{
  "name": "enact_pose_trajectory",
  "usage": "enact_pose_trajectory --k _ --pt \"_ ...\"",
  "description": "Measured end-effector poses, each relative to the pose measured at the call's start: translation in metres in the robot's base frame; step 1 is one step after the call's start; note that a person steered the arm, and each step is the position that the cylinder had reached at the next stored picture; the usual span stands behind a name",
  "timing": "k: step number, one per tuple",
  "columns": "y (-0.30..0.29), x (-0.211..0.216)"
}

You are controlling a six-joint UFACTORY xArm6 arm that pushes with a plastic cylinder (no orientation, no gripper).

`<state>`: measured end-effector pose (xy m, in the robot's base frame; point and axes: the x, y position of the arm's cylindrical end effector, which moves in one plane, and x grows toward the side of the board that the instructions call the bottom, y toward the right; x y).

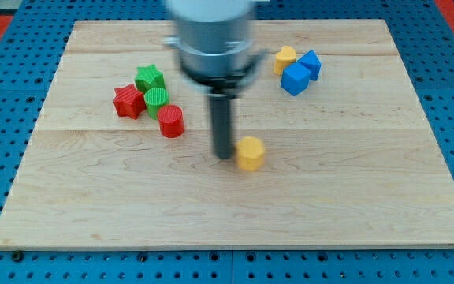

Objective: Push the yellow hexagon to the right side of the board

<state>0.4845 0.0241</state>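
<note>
The yellow hexagon lies near the middle of the wooden board. My tip stands on the board just to the view's left of the hexagon, touching it or nearly so. The rod rises to the grey arm body at the view's top.
A red star, a green star, a green cylinder and a red cylinder cluster at the view's left. A yellow block and two blue blocks sit at the upper right.
</note>
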Motion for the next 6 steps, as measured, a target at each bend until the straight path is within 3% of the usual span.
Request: enact_pose_trajectory --k 1,2,3,4,5,6 --pt "0.045 -0.002" --pt "0.073 0.031" --pt "0.106 -0.007" --pt "0.086 0.05" --pt "0.087 0.078" --pt "0.16 0.071"
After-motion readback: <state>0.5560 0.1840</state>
